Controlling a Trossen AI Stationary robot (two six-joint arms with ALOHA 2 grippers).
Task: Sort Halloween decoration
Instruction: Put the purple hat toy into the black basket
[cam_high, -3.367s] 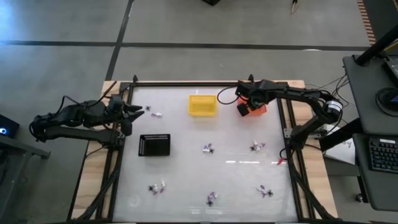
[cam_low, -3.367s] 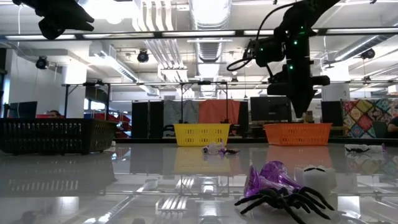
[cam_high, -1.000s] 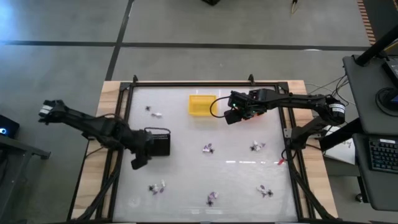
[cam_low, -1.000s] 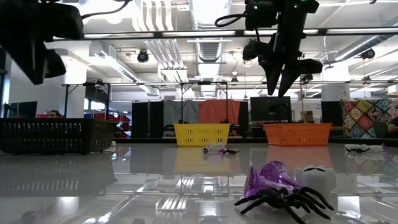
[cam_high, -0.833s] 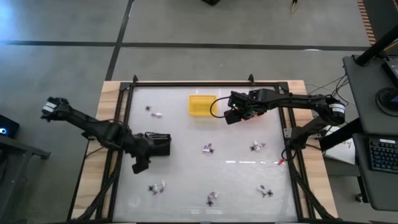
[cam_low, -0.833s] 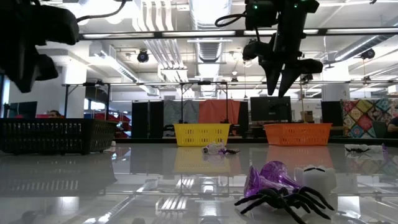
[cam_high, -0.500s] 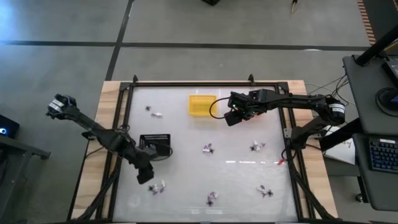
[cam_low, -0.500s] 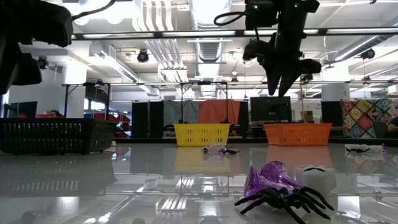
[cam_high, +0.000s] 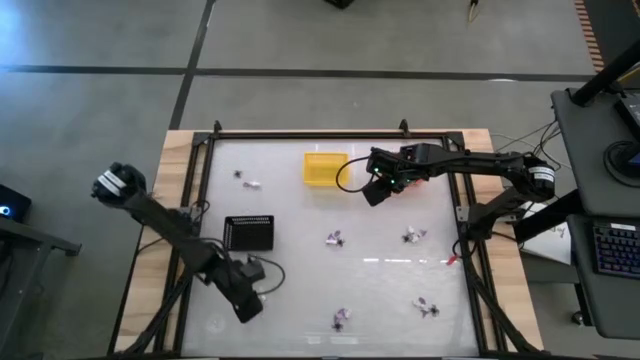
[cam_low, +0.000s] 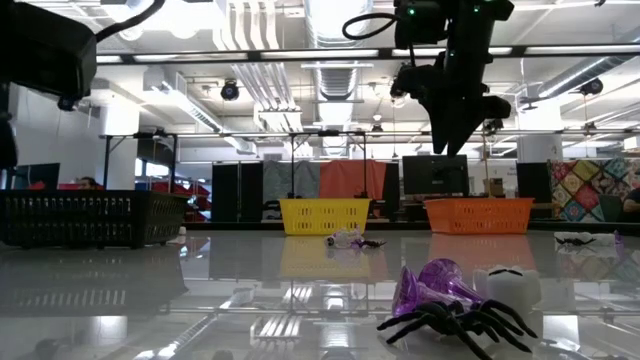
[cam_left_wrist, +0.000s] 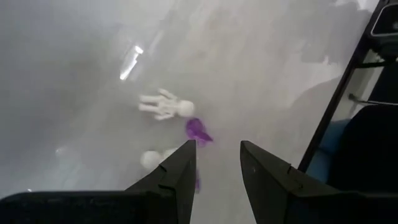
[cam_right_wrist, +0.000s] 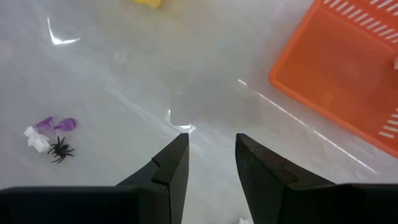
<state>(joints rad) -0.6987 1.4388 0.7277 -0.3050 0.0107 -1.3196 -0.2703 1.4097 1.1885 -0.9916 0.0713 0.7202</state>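
Glossy white table (cam_high: 300, 270), wooden edge, open workshop with ceiling lights behind

Yellow basket (cam_high: 325, 169) and black tray (cam_high: 249, 233) look empty; orange basket (cam_right_wrist: 348, 81) holds something white; trinkets (cam_high: 335, 239) lie scattered; left gripper (cam_left_wrist: 214, 163) hovers over a white and purple cluster (cam_left_wrist: 177, 115), fingers apart, empty; right gripper (cam_right_wrist: 210, 155) open, empty, beside the orange basket

Right gripper (cam_right_wrist: 208, 162) fingers parted over bare table (cam_right_wrist: 155, 74); orange basket (cam_right_wrist: 339, 74) off to one side, purple, white and black trinkets (cam_right_wrist: 51, 138) opposite.

Overhead, table-level, two (seemingly near) wrist views.
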